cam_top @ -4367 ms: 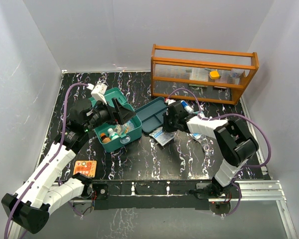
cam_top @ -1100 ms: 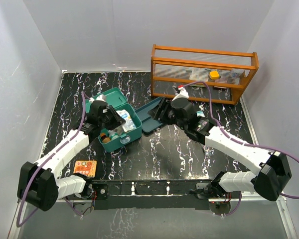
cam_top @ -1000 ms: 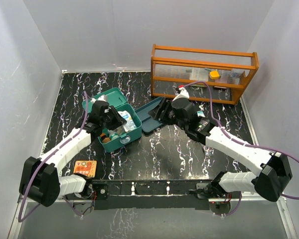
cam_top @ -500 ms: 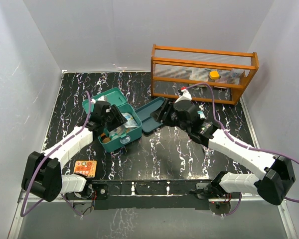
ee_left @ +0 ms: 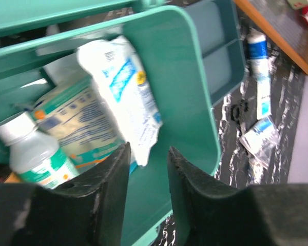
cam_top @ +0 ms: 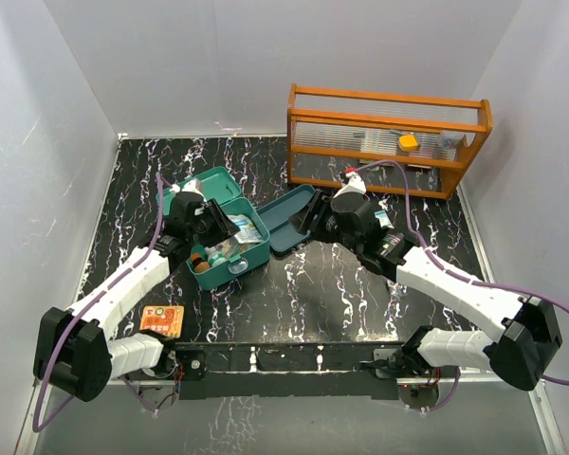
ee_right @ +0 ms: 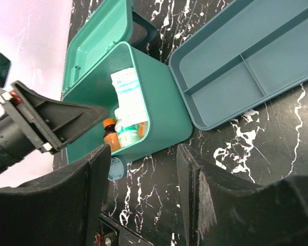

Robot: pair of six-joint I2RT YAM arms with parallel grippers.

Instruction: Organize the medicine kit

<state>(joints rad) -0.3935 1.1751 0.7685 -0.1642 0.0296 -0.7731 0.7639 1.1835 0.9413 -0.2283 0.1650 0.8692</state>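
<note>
the left hand (ee_left: 148,151) has let the packet (ee_left: 128,97) go into the open kit (cam_top: 251,251), left of centre on the marbled surface (cam_top: 313,294); right hand (ee_right: 143,148) unclenched by the tray (cam_top: 289,223); white walls (cam_top: 171,66).

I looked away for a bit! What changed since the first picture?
The right gripper swung from the table in front of the tray to hover over it. The blue-white packet that lay there is gone from that spot. A white packet now shows inside the medicine kit, by the open left gripper. Kit, tray and orange rack stayed put.
</note>
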